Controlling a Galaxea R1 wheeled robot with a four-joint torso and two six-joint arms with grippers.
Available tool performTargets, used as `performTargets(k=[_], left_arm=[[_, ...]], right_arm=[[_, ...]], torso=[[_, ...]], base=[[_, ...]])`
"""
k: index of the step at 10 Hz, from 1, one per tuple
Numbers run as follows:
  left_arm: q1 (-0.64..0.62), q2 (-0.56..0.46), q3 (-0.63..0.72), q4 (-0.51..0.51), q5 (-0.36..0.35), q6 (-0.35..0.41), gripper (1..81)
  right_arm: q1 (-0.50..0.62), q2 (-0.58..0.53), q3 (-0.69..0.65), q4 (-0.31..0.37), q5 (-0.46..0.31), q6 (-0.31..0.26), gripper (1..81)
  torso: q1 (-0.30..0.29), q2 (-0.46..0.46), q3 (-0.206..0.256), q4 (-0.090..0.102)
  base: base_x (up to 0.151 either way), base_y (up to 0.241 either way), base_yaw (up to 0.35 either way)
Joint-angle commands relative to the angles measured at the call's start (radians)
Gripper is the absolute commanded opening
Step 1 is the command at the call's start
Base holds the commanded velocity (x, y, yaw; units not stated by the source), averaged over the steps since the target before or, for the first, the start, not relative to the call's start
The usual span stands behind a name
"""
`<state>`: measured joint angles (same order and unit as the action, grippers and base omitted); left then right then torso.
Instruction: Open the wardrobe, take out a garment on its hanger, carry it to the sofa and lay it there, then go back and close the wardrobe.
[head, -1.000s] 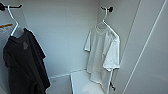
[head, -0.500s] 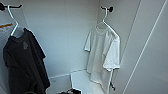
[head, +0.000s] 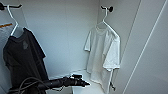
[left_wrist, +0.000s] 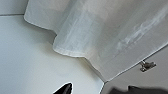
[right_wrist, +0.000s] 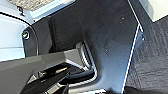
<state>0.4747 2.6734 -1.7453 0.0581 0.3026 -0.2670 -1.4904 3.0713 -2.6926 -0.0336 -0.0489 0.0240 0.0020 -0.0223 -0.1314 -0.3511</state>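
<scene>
Wardrobe open; white T-shirt on hanger, upper right. Black garment at left. Left hand, lower centre, grip state indeterminable.

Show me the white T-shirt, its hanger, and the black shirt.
white T-shirt (head: 102, 53), head view, chest panel.
hanger (head: 106, 15), head view, neck below hook.
black shirt (head: 23, 58), head view, chest area.

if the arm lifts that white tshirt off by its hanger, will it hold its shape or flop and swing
The white T-shirt would probably flop: it hangs in soft folds, and its hem looks thin and wavy in the left wrist view. It likely swings too, since the hanger hangs from one hook. It looks light, so the left gripper should lift it easily.
</scene>
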Motion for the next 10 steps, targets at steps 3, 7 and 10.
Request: performTargets(k=[3, 7, 10], left_arm=[[-0.406, 0.049, 0.04, -0.014, 0.004, -0.245, 81.1], [-0.601, 0.086, -0.028, -0.015, -0.006, -0.448, 81.1], [-0.698, 0.09, -0.04, -0.014, -0.026, -0.551, 81.1]], right_arm=[[0.038, 0.01, -0.001, 0.011, -0.065, -0.001, 81.1], [0.037, 0.008, -0.013, 0.014, -0.058, 0.001, 81.1], [0.028, 0.01, -0.013, 0.015, -0.058, 0.001, 81.1]], torso=[[0.0, 0.0, 0.0, 0.0], [0.001, 0.0, -0.001, 0.0], [0.001, 0.001, -0.001, 0.0]], base=[[0.0, 0.0, 0.0], [0.0, 0.0, 0.0], [0.0, 0.0, 0.0]])
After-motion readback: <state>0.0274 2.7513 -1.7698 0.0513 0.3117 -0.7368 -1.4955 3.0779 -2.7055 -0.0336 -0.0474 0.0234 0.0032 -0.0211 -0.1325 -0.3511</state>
